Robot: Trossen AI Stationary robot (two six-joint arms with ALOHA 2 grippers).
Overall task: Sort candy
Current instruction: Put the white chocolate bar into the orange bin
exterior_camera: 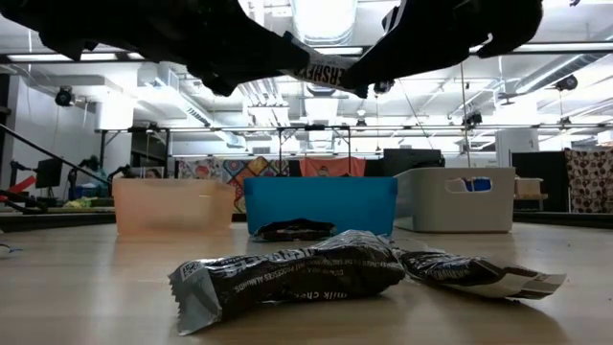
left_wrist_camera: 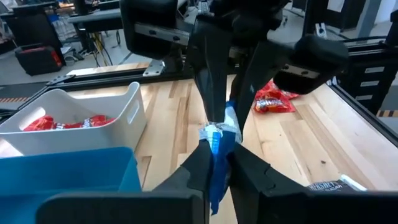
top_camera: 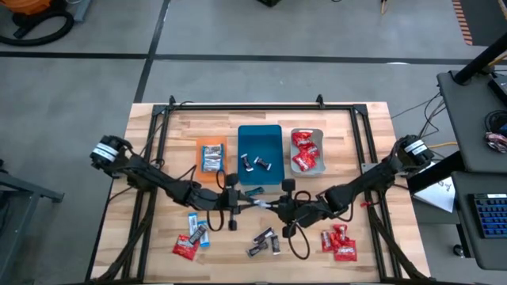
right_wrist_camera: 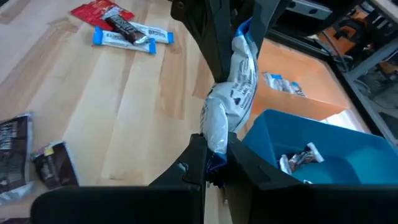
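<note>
A light blue-and-white wrapped candy hangs in the air above the table's middle, just in front of the teal tray. My left gripper and my right gripper meet there tip to tip, each shut on one end of it. In the low view the candy shows high up between the two dark grippers. Other candies lie loose on the wood: a red, blue and dark group, dark ones and red ones. My left gripper pinches one end of the candy's wrapper between its two fingers, which come nearly level from the table's left. The candy is lifted clear of the table. My right gripper pinches the opposite end of the wrapper between its two fingers, coming from the table's right and slanting slightly down. The candy spans the gap between the two grippers, clear of the table and trays.
Three trays stand in a row at the far middle: an orange one with blue-and-white candies, the teal one with dark candies, and a grey one with red candies. Bare wood, but for a dark candy just in front of the teal tray, lies between the trays and the loose candies near the front edge.
</note>
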